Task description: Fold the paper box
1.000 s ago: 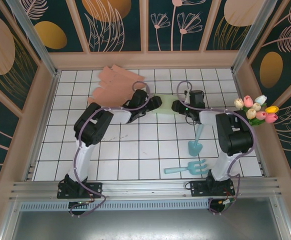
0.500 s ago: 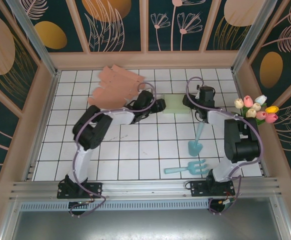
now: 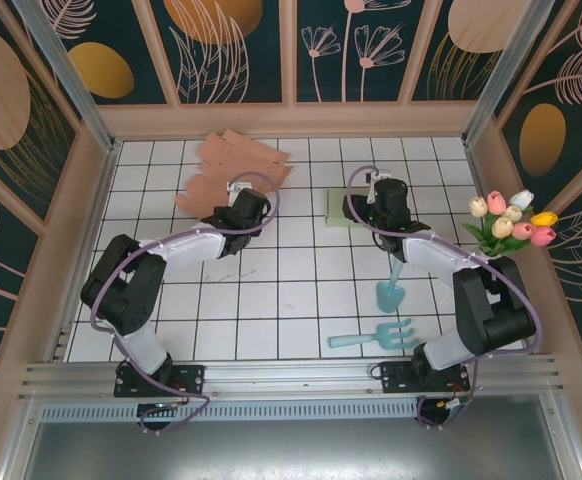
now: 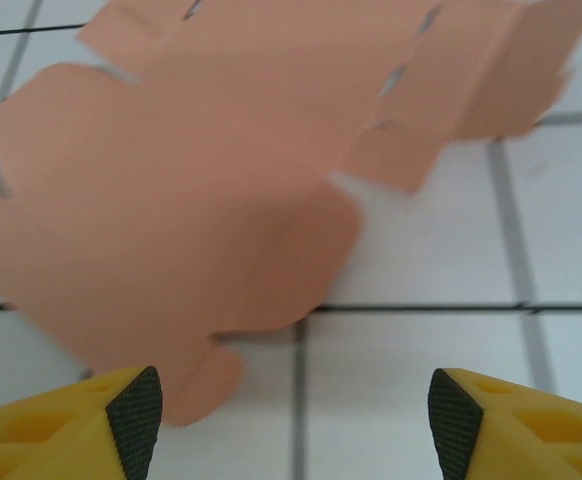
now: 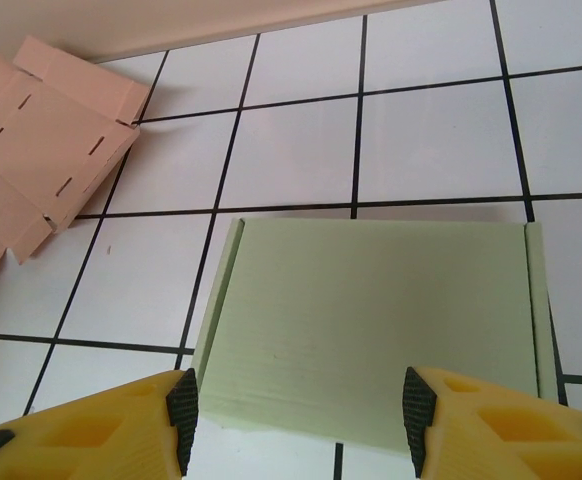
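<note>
Lower open, empty left gripper (image 4: pixel 296 425) squarely onto near flap of orange box blank (image 4: pixel 201 200); bring right gripper (image 5: pixel 296 415), also open, from green box (image 5: pixel 371 320) to assist.

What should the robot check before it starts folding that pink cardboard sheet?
1. Left gripper open: ok, jaws apart, nothing between them.
2. Left gripper lined up with the pink cardboard sheet: ok, its near edge lies just ahead of the fingers.
3. Sheet unfolded and flat: ok, as far as it shows.
4. Right gripper open: ok, jaws apart over the green box.
5. Right fingers touching the green box: cannot tell.
6. Blue trowel and fork clear of the sheet: ok, both lie nearer the arm bases.
</note>
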Robot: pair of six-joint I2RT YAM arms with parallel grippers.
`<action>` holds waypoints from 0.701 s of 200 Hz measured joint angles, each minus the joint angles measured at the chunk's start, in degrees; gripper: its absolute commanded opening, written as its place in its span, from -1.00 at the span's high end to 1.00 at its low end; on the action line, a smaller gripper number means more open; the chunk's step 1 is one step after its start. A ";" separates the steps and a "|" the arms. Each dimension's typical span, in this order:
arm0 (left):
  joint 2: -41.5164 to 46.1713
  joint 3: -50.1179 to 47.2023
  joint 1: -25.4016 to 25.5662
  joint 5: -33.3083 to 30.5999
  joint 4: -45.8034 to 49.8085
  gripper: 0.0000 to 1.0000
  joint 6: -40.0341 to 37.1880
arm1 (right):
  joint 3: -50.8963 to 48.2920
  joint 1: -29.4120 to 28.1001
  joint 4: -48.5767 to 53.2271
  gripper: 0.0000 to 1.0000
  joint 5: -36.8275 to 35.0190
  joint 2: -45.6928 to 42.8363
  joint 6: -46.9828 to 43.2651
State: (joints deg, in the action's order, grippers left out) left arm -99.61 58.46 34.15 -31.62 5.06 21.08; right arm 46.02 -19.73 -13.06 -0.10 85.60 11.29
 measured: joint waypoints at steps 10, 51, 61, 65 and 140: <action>0.00 -0.35 -0.24 -1.51 1.49 -0.45 -1.81 | 0.00 0.00 0.02 -0.17 0.09 -0.02 -0.11; -2.47 -0.39 -2.36 -2.84 3.04 -0.43 -8.28 | 0.00 -0.28 0.02 -0.17 0.17 -0.07 -0.09; -4.39 -0.39 -2.75 -2.49 3.06 -0.42 -9.31 | -0.02 -0.39 0.02 -0.16 0.17 -0.09 -0.09; -5.29 -0.37 -2.89 -2.36 3.06 -0.42 -9.68 | 0.00 -0.42 0.02 -0.16 0.17 -0.09 -0.09; -12.61 4.13 -3.15 -6.40 1.46 0.60 -14.95 | -0.02 -0.66 0.00 -0.16 1.66 -0.50 -0.07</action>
State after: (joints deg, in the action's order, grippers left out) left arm -112.22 62.59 31.00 -38.02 6.52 6.13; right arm 46.00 -20.38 -13.06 1.56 85.10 11.22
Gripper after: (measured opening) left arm 0.331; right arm 0.581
